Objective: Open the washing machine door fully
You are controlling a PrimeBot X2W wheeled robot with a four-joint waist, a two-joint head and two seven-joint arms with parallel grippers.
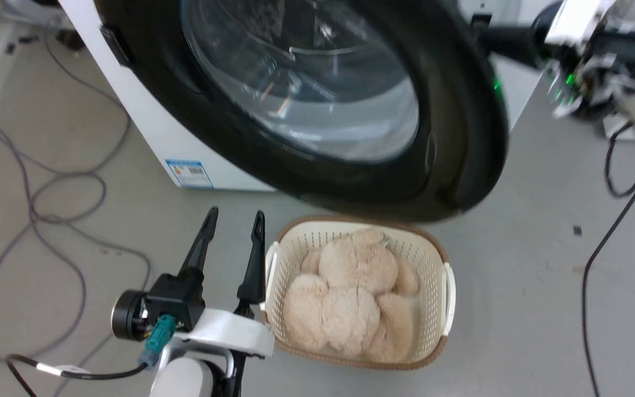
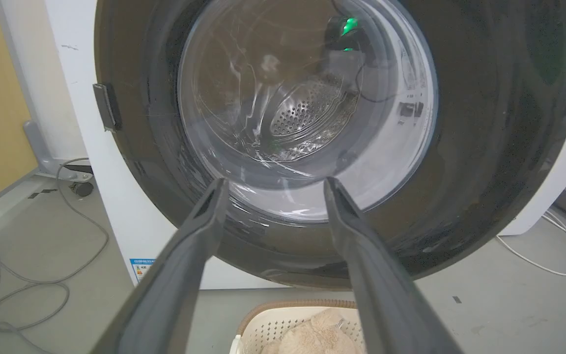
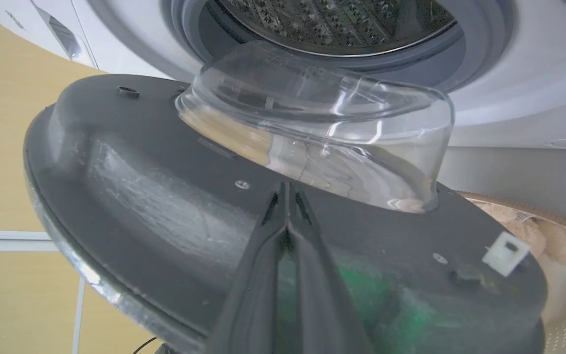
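Grey smooth floor runs under everything, crossed by a loose grey cable at the left.

At the lower left of the head view the left gripper has its two long dark fingers spread well apart with nothing between them. Its own camera looks between them at the outer face of the washing machine door.

The right gripper has its fingers pressed together, empty, with the tips against or just off the door's inner face; I cannot tell whether they touch.

The door is a broad glossy black ring around a clear bulging glass bowl. It stands partly swung out from the white machine, hinged at the robot's left, its free edge hanging over the basket. Its inner side is matt dark plastic with small screws and a white latch piece. Behind it lie the grey rubber seal and the perforated steel drum.

Just right of the left gripper sits a cream plastic basket, rounded, lattice-walled, brown-rimmed, with white handles. A fluffy beige plush toy fills it.
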